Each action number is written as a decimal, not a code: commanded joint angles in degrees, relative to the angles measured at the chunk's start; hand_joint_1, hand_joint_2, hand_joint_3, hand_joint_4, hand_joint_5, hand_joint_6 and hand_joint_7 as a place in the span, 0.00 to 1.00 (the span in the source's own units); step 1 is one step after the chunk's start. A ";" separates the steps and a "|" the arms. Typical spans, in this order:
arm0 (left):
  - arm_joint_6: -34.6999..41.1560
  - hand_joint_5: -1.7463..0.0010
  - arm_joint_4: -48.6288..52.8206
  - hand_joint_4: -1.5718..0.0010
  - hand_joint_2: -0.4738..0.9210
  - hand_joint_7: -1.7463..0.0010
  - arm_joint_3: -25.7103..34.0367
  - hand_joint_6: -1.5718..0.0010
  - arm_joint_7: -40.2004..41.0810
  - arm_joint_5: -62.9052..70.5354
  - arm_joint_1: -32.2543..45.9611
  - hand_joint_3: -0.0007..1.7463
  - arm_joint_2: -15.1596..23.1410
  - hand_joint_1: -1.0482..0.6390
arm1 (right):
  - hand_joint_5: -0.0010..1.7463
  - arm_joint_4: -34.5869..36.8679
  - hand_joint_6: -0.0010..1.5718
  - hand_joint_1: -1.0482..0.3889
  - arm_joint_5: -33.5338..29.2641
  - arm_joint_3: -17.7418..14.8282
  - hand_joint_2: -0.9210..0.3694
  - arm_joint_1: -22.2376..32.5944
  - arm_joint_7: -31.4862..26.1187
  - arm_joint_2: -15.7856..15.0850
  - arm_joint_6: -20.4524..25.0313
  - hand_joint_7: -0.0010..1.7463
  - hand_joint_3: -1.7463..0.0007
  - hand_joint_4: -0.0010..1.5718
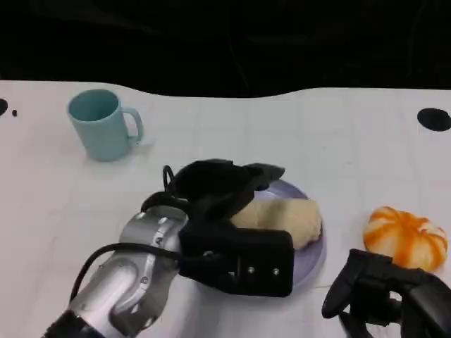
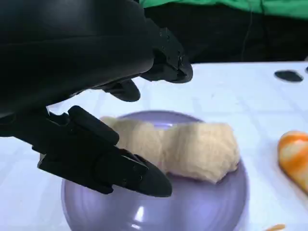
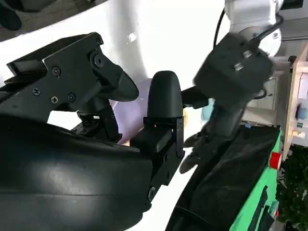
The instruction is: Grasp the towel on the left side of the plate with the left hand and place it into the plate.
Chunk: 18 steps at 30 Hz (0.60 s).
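Towel (image 1: 280, 219): a cream roll lying inside the plate (image 1: 314, 253), across its middle toward the 2 o'clock side; in the left wrist view (image 2: 192, 149) it rests on the purple dish (image 2: 202, 207) with nothing pinching it.

Left hand (image 1: 222, 186): hovers over the plate's 10 o'clock edge, fingers spread apart and holding nothing; the wrist view shows its fingers (image 2: 110, 163) above and beside the towel, with a gap between them and the cloth as far as I can tell.

Right hand (image 1: 384, 289): low at 5 o'clock of the table, near the orange pumpkin (image 1: 406, 238). Whether its fingers are spread or curled I cannot tell; nothing shows in them.

Other things: a teal mug (image 1: 102, 124) at 10 o'clock of the white table (image 1: 282, 134), well apart from the plate.

Step in hand: the release, by my reading. The towel already sits in the plate and the hand has let go, so the task looks all but done.

Next move calls for: lifting the left hand straight up and back toward 8 o'clock, fingers kept wide so none snags the cloth and drags it over the rim.

Risk: a fingertip catching a fold of towel on the way out.
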 commanded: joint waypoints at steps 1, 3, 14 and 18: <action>-0.74 0.69 -6.22 0.88 1.00 0.98 3.22 0.83 -3.65 -3.45 2.66 0.10 3.13 0.23 | 1.00 0.10 0.40 0.68 -0.03 0.17 0.26 -0.17 -0.48 0.02 0.39 0.83 0.38 0.46; -0.88 0.67 -9.20 0.86 1.00 0.97 5.45 0.80 -4.42 -6.23 4.58 0.11 3.77 0.27 | 1.00 0.20 0.40 0.68 -0.38 0.30 0.26 -0.38 -0.68 0.04 0.16 0.83 0.37 0.46; -9.48 0.40 -19.08 0.66 1.00 0.87 22.46 0.52 -4.65 -35.72 21.22 0.10 3.09 0.47 | 1.00 -0.29 0.40 0.69 -0.08 0.35 0.27 -0.34 -0.57 -0.07 0.67 0.83 0.37 0.46; -7.83 0.32 -23.44 0.60 1.00 0.83 27.09 0.46 -5.57 -46.08 26.33 0.15 2.34 0.50 | 1.00 -0.23 0.40 0.69 0.21 0.44 0.26 -0.28 -0.50 0.03 0.46 0.83 0.37 0.46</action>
